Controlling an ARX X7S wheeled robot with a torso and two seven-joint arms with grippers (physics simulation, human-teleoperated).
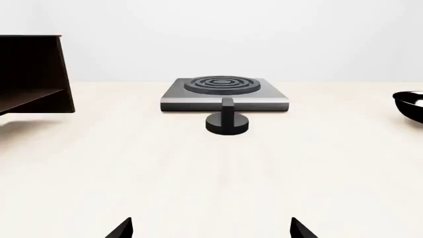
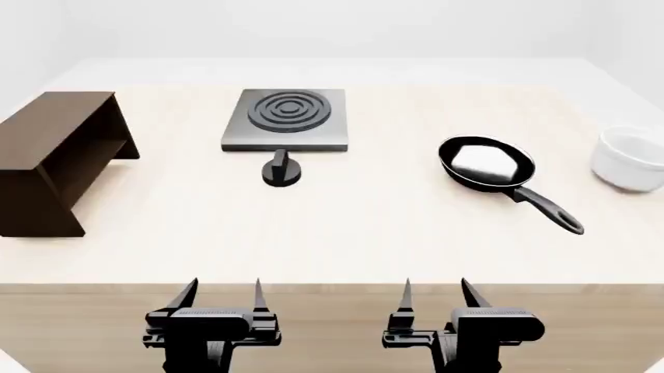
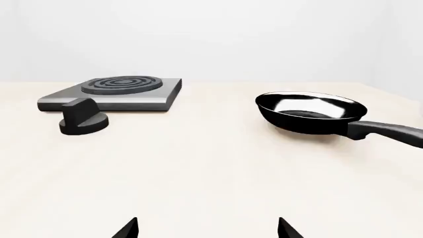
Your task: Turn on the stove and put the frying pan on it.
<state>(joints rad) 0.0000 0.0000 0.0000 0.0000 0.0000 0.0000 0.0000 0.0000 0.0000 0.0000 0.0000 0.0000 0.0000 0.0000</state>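
Observation:
The stove (image 2: 285, 118) is a grey square slab with dark concentric rings, at the far middle-left of the table; it also shows in the wrist views (image 1: 225, 94) (image 3: 112, 94). Its black round knob (image 2: 280, 171) (image 1: 227, 121) (image 3: 82, 120) stands just in front of it. The frying pan (image 2: 486, 163) (image 3: 310, 113) lies right of centre, its long handle (image 2: 548, 210) pointing toward the near right. My left gripper (image 2: 221, 291) (image 1: 211, 229) and right gripper (image 2: 436, 290) (image 3: 207, 229) hover at the table's near edge, both open and empty, well short of everything.
A brown wooden shelf (image 2: 52, 159) (image 1: 33, 74) stands at the far left. A white bowl (image 2: 630, 159) sits at the right edge, beyond the pan. The pale tabletop (image 2: 363, 233) stretches bare between the grippers and the objects.

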